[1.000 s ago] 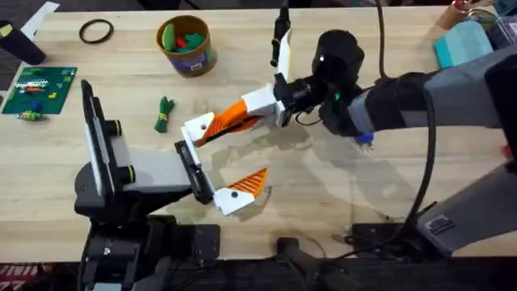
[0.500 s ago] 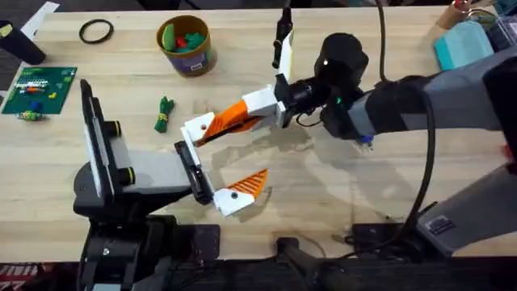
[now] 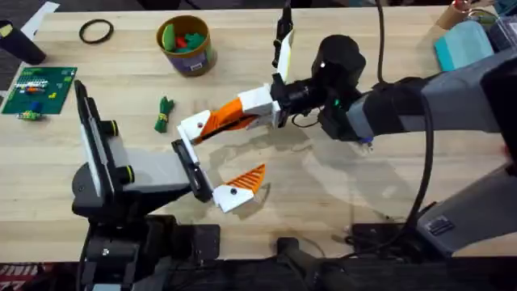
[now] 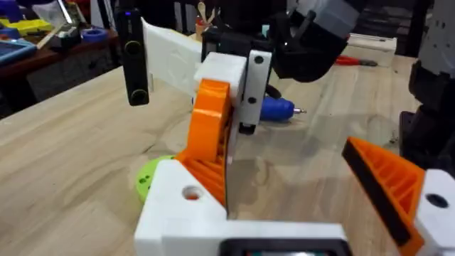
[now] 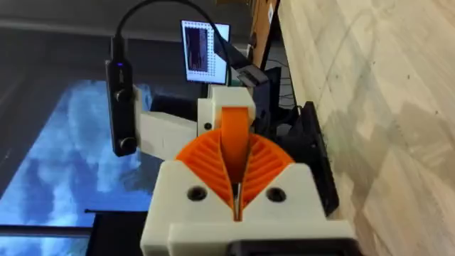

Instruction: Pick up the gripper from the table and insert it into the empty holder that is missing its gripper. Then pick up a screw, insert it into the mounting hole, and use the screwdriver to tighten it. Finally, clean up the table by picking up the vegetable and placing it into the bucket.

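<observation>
My right gripper is shut on the orange ribbed tip of the gripper. It holds the gripper's white base against the far end of the black holder on the left arm. My left gripper stands open, with one white and orange finger mounted at the holder's near end. The blue screwdriver lies under the right arm. The green vegetable lies on the table, near the bucket at the back.
A black ring and a green circuit board lie at the back left. A teal box sits at the back right. A lime-green disc lies under the held piece. Bare wood stretches in front of the right arm.
The right gripper and the held piece have shifted slightly left, and the left arm's holder has moved a little left with them.
</observation>
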`<state>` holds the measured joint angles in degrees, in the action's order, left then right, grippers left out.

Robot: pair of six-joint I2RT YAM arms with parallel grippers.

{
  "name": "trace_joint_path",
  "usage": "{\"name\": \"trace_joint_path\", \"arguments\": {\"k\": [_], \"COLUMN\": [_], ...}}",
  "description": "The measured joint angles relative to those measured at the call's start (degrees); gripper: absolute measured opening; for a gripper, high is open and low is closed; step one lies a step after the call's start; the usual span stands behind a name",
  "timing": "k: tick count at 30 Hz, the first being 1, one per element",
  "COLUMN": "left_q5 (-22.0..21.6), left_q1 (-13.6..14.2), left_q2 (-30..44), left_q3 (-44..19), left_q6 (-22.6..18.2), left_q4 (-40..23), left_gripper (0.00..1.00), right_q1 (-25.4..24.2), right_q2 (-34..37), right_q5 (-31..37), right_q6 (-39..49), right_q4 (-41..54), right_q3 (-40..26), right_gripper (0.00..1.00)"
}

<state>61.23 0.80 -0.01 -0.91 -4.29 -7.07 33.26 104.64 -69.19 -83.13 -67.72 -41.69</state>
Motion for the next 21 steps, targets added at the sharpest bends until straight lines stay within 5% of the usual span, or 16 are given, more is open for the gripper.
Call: {"name": "trace_joint_path", "arguments": {"k": [21], "left_q5": [1.77], "left_q1": [0.02], "left_q2": [0.00], "left_q3": [-0.07], "left_q6": [0.32], "left_q4": [-0.26], "left_gripper": [0.988], "right_q1": [0.02], "right_q2": [0.00], "right_q5": [1.49], "right_q6": [-0.66], "right_q4": [-6.36], "right_q3": [3.67], "right_gripper": [0.013]}}
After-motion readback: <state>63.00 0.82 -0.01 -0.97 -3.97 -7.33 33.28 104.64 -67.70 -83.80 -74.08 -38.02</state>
